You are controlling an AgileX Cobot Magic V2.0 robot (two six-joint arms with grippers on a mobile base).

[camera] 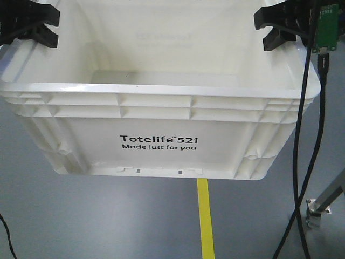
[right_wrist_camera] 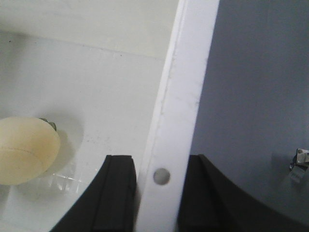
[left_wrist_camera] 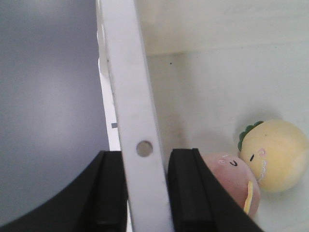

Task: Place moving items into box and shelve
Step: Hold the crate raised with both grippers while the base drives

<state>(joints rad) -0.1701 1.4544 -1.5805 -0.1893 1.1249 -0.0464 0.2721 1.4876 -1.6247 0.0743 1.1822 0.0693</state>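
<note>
White box (camera: pixel 156 143) held over grey floor (camera: pixel 64 216), yellow floor line (camera: pixel 205 221) below. Left gripper (left_wrist_camera: pixel 145 169) clenched on left rim; right gripper (right_wrist_camera: pixel 159 175) clenched on right rim. Inside, on box bottom: yellow-orange plush (left_wrist_camera: pixel 275 154) touching pinkish plush (left_wrist_camera: pixel 234 179), beside left wall

I count one white crate (camera: pixel 156 116), two plush toys inside it, a pinkish-brown toy (left_wrist_camera: pixel 234 181) and a yellow toy (left_wrist_camera: pixel 277 154) — two grippers, left gripper (left_wrist_camera: pixel 147 191) and right gripper (right_wrist_camera: pixel 159 193) — one yellow floor stripe (camera: pixel 205 221).

left end effector (left_wrist_camera: pixel 147 191): clamped on box (camera: pixel 161 116) | right end effector (right_wrist_camera: pixel 159 193): clamped on box
</note>
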